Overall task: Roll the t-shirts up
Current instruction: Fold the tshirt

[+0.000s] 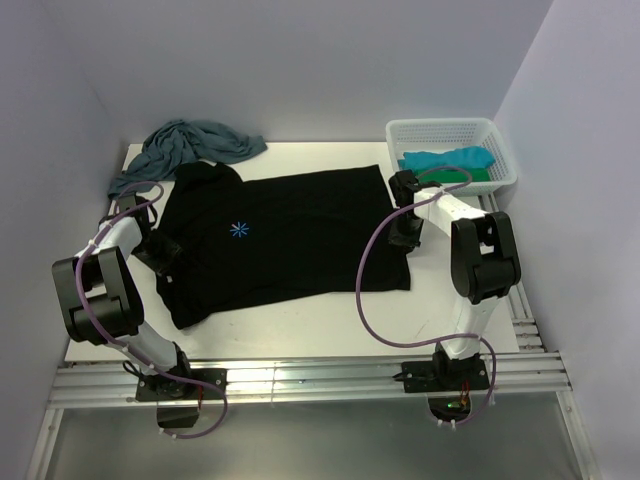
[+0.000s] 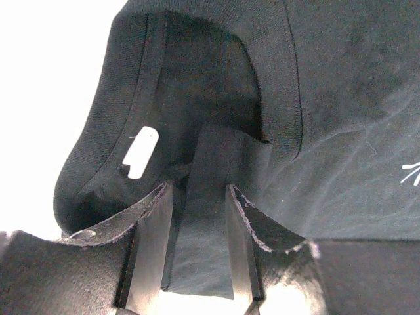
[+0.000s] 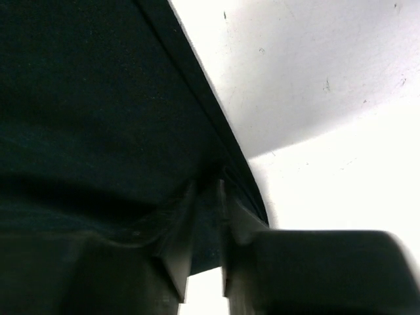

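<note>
Dusty-blue t-shirt (image 1: 185, 145): crumpled in a heap beyond my left gripper, at the far corner of the table (image 1: 300, 335), touching the black one's edge.
Left gripper (image 1: 165, 250) (image 2: 200, 190): part open around a fold of the black t-shirt (image 1: 290, 235) (image 2: 341, 131) at its neck end; the wrist view shows the strip of cloth running up between my fingers.
Collar (image 2: 289, 79): curves just ahead of my left fingertips, with a small white label (image 2: 141, 152) inside it, off to their left.
Black t-shirt: spread flat between my two grippers, with the light-blue starburst print (image 1: 239, 231) nearer my left one.
Right gripper (image 1: 405, 235) (image 3: 207, 187): fingers drawn in close on the shirt's hem (image 3: 223, 141), with dark cloth caught between them.
Basket (image 1: 440, 125): white mesh, just beyond my right gripper and to its right.
Turquoise t-shirt (image 1: 445, 158): lying inside the basket.
Green t-shirt (image 1: 455, 178): also in the basket, on the side nearer my right gripper.
</note>
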{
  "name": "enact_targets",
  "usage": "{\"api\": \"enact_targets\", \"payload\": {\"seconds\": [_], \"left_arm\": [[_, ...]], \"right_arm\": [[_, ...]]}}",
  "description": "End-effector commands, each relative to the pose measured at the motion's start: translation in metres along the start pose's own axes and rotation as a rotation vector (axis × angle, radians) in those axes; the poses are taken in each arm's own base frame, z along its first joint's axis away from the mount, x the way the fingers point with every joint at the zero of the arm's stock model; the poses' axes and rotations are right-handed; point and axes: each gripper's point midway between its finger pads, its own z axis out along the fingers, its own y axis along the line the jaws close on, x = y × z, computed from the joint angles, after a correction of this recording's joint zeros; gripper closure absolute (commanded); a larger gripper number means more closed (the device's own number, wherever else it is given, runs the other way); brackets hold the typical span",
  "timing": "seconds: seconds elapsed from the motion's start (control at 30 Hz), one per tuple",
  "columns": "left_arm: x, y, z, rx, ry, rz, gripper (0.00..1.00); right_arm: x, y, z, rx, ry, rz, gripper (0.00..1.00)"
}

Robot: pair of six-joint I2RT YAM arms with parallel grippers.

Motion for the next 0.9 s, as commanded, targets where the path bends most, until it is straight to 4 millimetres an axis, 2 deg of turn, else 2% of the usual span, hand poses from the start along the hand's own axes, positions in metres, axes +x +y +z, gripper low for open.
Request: {"api": "enact_targets", "payload": {"seconds": [0.0, 0.07, 0.2, 0.5, 0.53, 0.57, 0.63, 0.87], "left_arm": [[-0.005, -0.007, -0.008, 0.025, -0.015, 0.023, 0.57], [-0.004, -0.007, -0.007, 0.025, -0.009, 0.024, 0.57], [-0.002, -0.007, -0.005, 0.027, -0.004, 0.027, 0.57], [0.002, -0.005, -0.006, 0.035, 0.003, 0.026, 0.57], [0.002, -0.006, -0.006, 0.038, 0.003, 0.028, 0.57], [0.002, -0.006, -0.006, 0.038, 0.002, 0.028, 0.57], [0.003, -0.006, -0.005, 0.038, 0.007, 0.032, 0.57], [-0.002, -0.008, -0.009, 0.038, -0.001, 0.042, 0.57]], "right_arm": [[-0.004, -0.003, -0.001, 0.006, -0.013, 0.021, 0.76], [-0.004, -0.002, -0.001, 0.002, -0.01, 0.023, 0.79], [-0.003, -0.001, -0.004, -0.01, -0.012, 0.025, 1.0], [-0.004, -0.003, -0.019, -0.026, -0.044, 0.027, 1.0], [-0.003, -0.003, -0.019, -0.028, -0.041, 0.026, 0.96], [-0.002, -0.003, -0.019, -0.029, -0.04, 0.026, 0.74], [-0.002, -0.003, -0.016, -0.029, -0.038, 0.028, 0.62], [-0.005, -0.005, -0.008, 0.0, -0.034, 0.02, 0.55]]}}
